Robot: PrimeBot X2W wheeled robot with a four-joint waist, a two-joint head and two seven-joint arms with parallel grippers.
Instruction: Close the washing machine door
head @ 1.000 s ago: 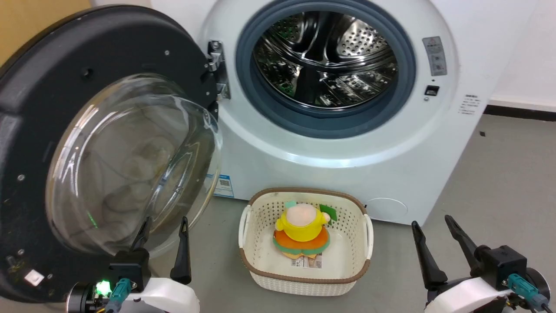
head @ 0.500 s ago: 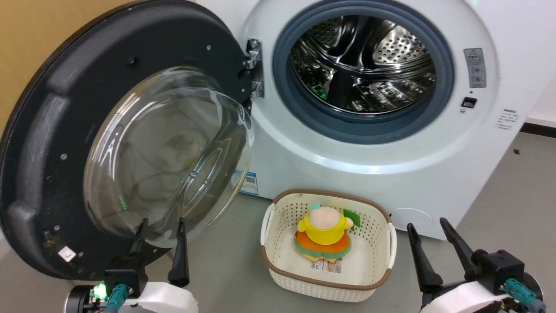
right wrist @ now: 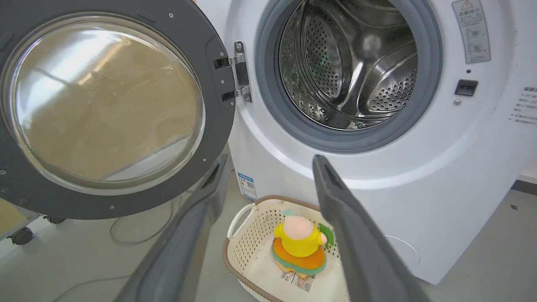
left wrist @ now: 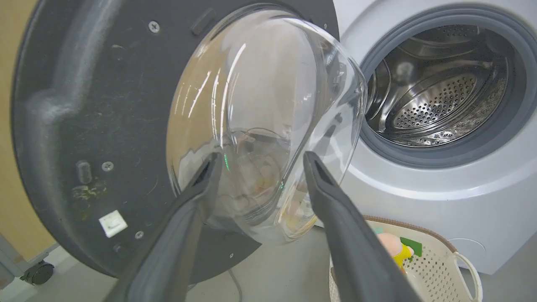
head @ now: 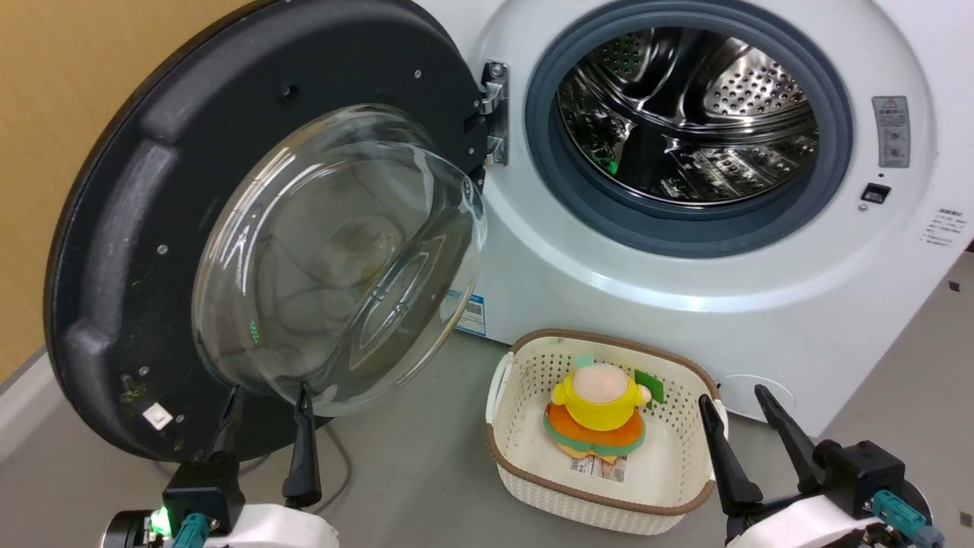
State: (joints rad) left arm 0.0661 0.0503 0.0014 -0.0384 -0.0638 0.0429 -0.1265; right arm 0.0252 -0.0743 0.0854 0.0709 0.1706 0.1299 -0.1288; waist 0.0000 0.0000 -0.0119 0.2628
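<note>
Head view being turned left toward washing machine door (head: 114,228). Door unmoved, being left wide open at left of washing machine (head: 685,297). Left claw (head: 268,390) and right claw (head: 732,394) being held wide, empty. Push not yet begun.

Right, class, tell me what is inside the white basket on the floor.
A yellow and orange soft toy lies in the basket, on a printed label. Whatever is beneath them is covered.
</note>
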